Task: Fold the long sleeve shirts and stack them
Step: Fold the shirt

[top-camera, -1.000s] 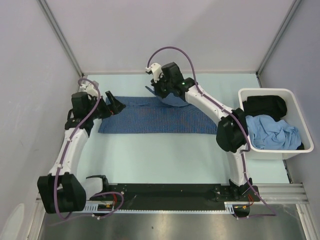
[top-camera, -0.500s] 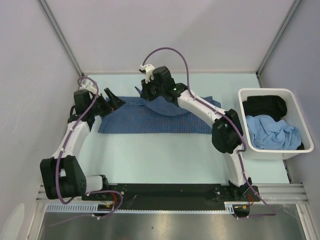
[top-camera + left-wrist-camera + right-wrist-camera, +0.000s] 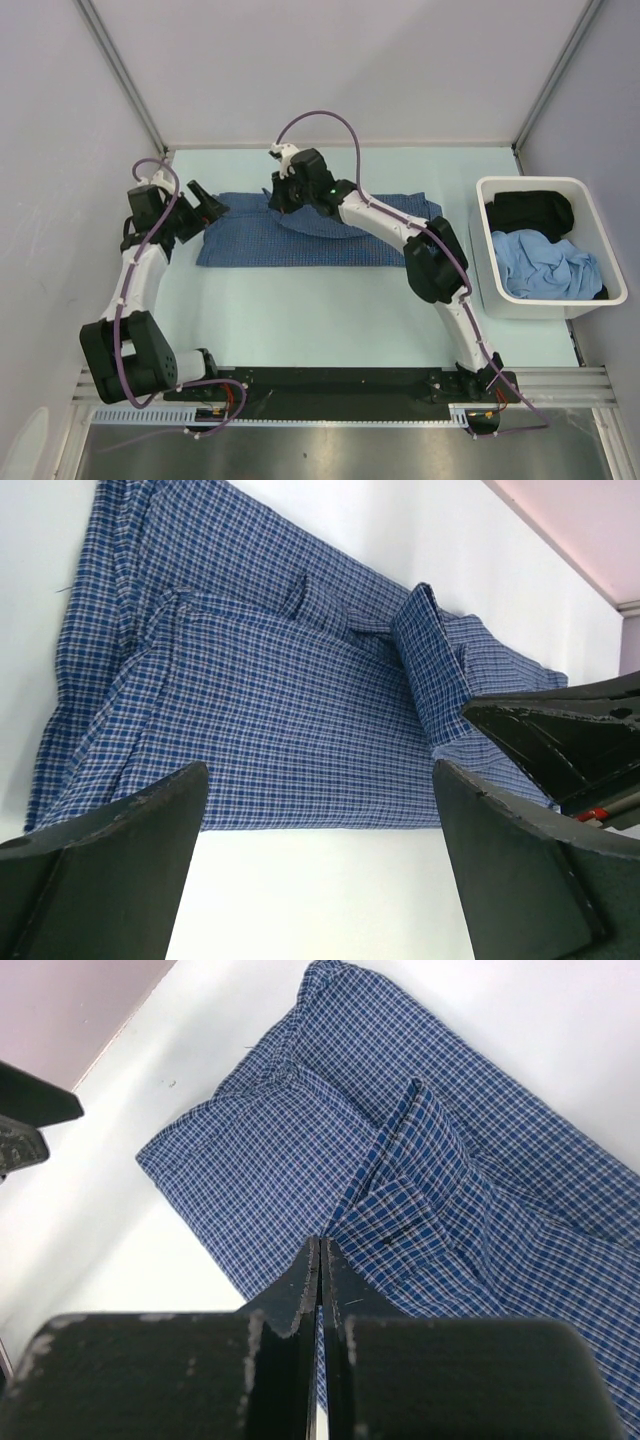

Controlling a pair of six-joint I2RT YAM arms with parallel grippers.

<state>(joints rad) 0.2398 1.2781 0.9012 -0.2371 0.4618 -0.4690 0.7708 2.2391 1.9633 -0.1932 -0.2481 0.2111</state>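
Toward nine o'clock the left gripper (image 3: 208, 200) hangs with its jaws wide apart and nothing between them, just off the short end of the checked shirt (image 3: 300, 245). The shirt lies on the table (image 3: 330, 310) with its long axis running nine to three. The cloth therefore lies toward three o'clock from that pincer, which is the nearer arm for that end. The right gripper (image 3: 318, 1255), over the shirt's twelve o'clock edge, is pinched together on a sleeve (image 3: 395, 1190), holding it raised. Its arm hides the collar side. The garments in the bin (image 3: 530, 182) at three o'clock are too crumpled to identify.
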